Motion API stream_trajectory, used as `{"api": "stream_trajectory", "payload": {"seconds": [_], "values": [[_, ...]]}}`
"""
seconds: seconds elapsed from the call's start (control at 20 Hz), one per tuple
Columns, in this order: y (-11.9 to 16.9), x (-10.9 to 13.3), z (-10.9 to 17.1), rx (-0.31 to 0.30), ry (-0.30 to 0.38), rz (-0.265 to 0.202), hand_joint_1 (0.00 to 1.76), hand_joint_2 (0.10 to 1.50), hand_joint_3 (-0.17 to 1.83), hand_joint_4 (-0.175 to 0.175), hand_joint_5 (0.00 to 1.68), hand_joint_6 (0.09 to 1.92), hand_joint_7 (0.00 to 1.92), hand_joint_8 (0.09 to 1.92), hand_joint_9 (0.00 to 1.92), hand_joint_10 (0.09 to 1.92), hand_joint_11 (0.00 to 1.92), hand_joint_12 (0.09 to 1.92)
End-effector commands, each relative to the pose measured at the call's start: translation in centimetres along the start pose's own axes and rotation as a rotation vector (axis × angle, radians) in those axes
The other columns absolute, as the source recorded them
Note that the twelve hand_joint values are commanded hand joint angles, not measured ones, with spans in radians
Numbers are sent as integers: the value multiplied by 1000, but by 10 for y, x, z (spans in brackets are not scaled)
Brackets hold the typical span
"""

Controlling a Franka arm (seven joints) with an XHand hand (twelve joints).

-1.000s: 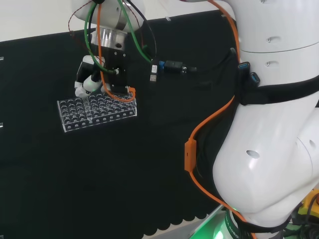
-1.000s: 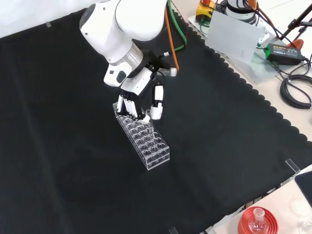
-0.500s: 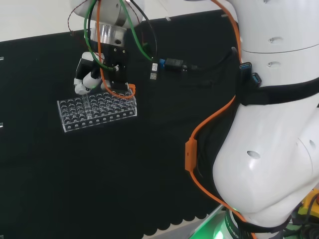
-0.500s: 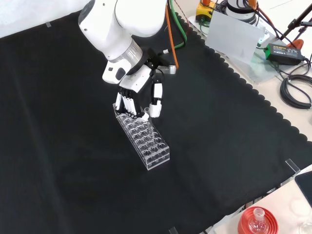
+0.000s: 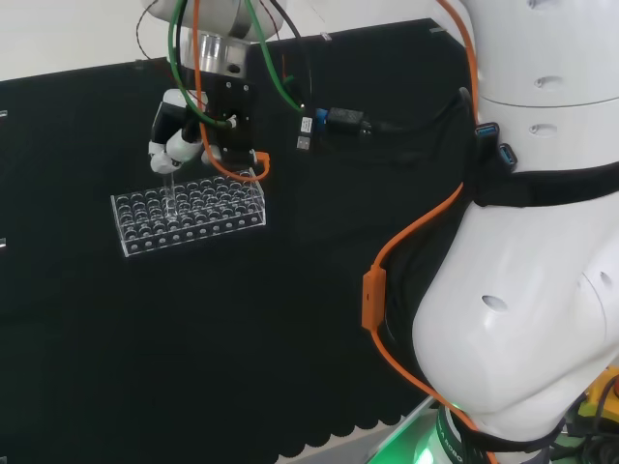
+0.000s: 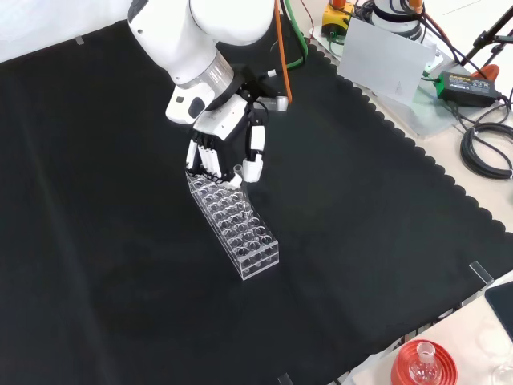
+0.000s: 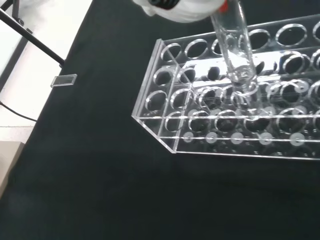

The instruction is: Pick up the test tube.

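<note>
A clear plastic test tube rack (image 6: 244, 234) lies on the black cloth; it also shows in the head view (image 5: 191, 218). The black and white hand (image 6: 222, 149) hangs over the rack's far end in the front view, fingers and thumb curled round a clear glass test tube (image 6: 238, 171). In the wrist view the test tube (image 7: 232, 44) hangs upright, its round bottom just above the rack (image 7: 166, 127) and its holes. In the head view the hand (image 5: 175, 143) is above the rack's back left part. The other holes that I can see look empty.
A red ribbed stand with a small flask (image 6: 423, 362) sits beyond the cloth's near right edge in the front view. Cables and a grey plate (image 6: 386, 58) lie off the cloth at the top right. The arm's white links (image 5: 522, 290) stand at the head view's right.
The hand has risen and drawn the test tube up out of the rack. The rack has stayed in place.
</note>
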State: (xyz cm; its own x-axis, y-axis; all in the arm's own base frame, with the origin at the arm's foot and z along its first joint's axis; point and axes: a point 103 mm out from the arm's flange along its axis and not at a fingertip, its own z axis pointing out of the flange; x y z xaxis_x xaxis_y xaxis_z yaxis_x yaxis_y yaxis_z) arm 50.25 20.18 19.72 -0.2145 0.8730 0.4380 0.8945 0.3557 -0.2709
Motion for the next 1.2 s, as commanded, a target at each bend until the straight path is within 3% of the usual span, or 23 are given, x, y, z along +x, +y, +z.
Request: {"api": "stream_trajectory", "payload": {"seconds": [0.05, 1.2], "values": [[-2, 7, -12, -6, -33, 10, 1299, 992, 20, -175, 1209, 618, 1264, 580, 1048, 561, 490, 1391], [-3, 17, -44, -27, -82, -33, 1300, 985, 23, -175, 1223, 595, 1279, 554, 1054, 554, 495, 1385]]}}
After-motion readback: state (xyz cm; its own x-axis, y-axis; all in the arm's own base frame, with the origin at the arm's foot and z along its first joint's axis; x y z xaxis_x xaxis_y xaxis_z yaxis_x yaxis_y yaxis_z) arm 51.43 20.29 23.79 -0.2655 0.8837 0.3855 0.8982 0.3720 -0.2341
